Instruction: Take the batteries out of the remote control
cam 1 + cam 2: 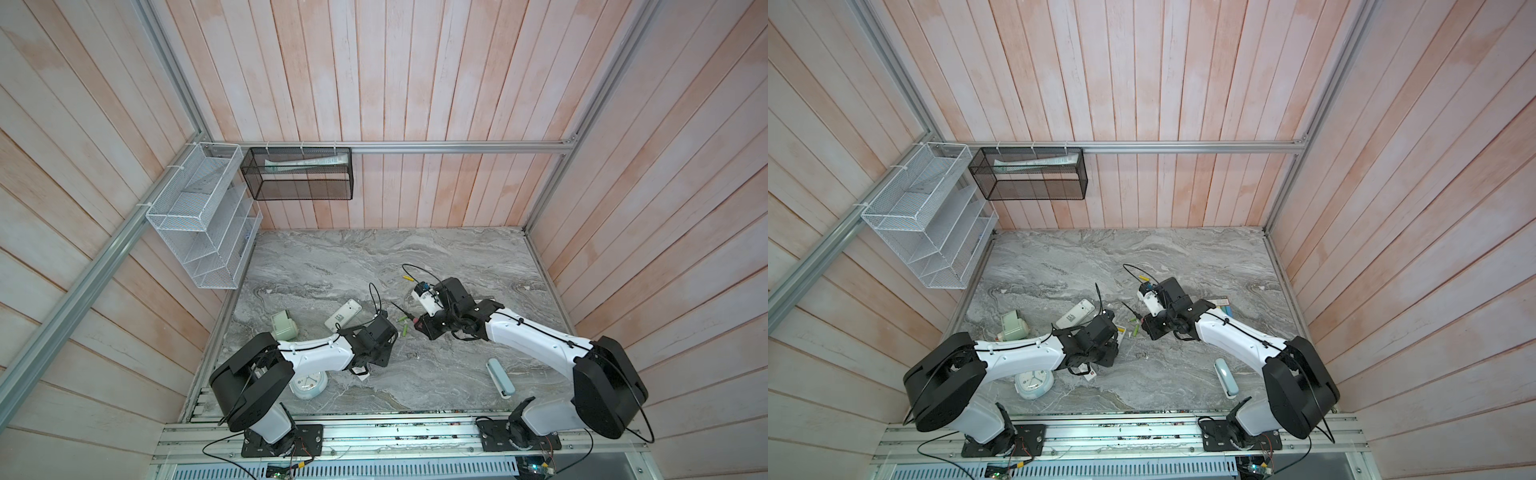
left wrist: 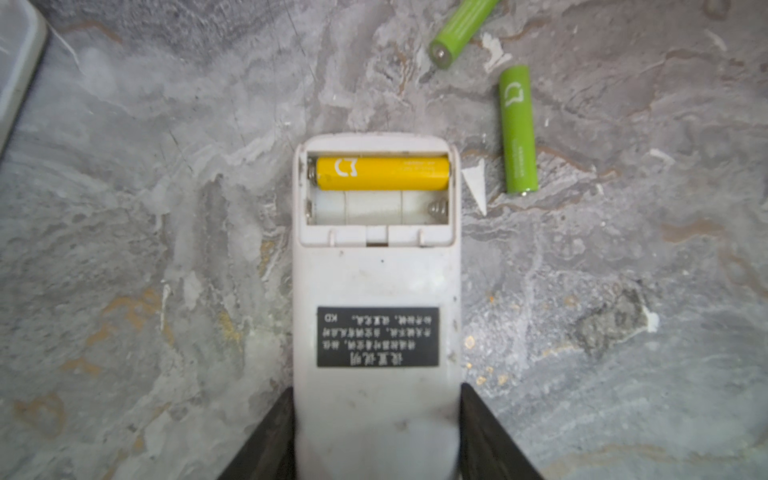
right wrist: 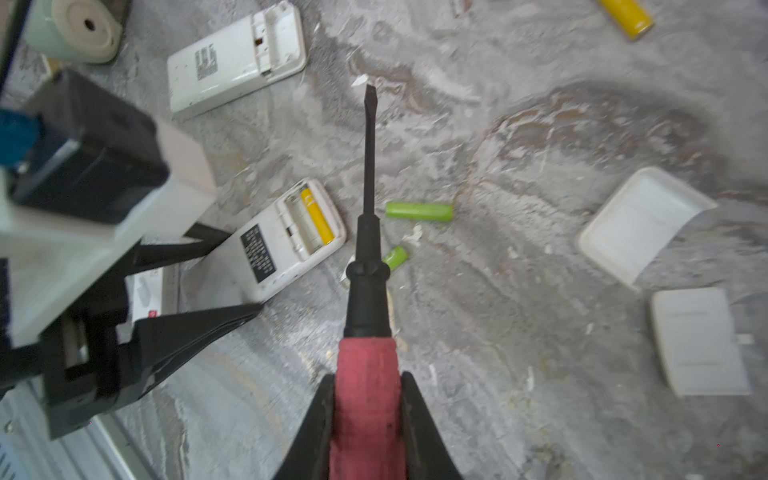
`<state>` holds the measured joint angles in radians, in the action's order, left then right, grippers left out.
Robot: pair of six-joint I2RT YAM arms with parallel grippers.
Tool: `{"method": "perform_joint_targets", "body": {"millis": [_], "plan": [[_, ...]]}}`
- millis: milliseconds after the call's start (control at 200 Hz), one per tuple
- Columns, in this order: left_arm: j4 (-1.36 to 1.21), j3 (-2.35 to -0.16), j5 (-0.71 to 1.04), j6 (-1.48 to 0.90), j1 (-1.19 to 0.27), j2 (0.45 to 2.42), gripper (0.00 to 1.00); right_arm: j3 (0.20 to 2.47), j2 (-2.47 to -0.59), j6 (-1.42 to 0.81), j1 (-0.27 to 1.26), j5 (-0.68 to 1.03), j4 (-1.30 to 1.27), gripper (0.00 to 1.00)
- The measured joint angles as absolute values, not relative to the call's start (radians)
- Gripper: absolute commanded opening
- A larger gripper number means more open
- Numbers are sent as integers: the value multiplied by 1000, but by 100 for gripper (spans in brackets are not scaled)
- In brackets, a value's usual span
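My left gripper (image 2: 377, 399) is shut on the near end of a white remote control (image 2: 376, 282) that lies back-up on the marble. Its battery bay is uncovered. One yellow battery (image 2: 382, 172) sits in the far slot and the near slot is empty. Two green batteries (image 2: 517, 129) (image 2: 459, 29) lie loose beside the remote, also seen in a top view (image 1: 404, 326). Another yellow battery (image 3: 627, 16) lies farther off. My right gripper (image 3: 368, 382) is shut on a red-handled screwdriver (image 3: 368, 291). Its shaft hangs over the table between the remote (image 3: 270, 249) and a green battery (image 3: 417, 211).
A second white remote (image 1: 344, 314) with an open bay lies left of centre. Two white battery covers (image 3: 642, 224) (image 3: 698, 340) lie to the right. A round clock (image 1: 307, 384), a pale green device (image 1: 284, 326) and a light-blue case (image 1: 500, 378) sit near the front.
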<state>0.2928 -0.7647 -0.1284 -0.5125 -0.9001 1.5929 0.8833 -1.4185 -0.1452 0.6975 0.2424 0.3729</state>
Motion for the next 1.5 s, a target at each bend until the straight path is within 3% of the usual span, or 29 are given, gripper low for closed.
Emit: {"method": "perform_joint_targets", "body": {"millis": [520,1500], "plan": [[303,-778,-192,-517,-931,1612,58,888,-1407,-244,850,223,567,0],[318,-790,-207,-525,-939,1620,57,1065,-1610,-383,1012,-60,652,0]]}}
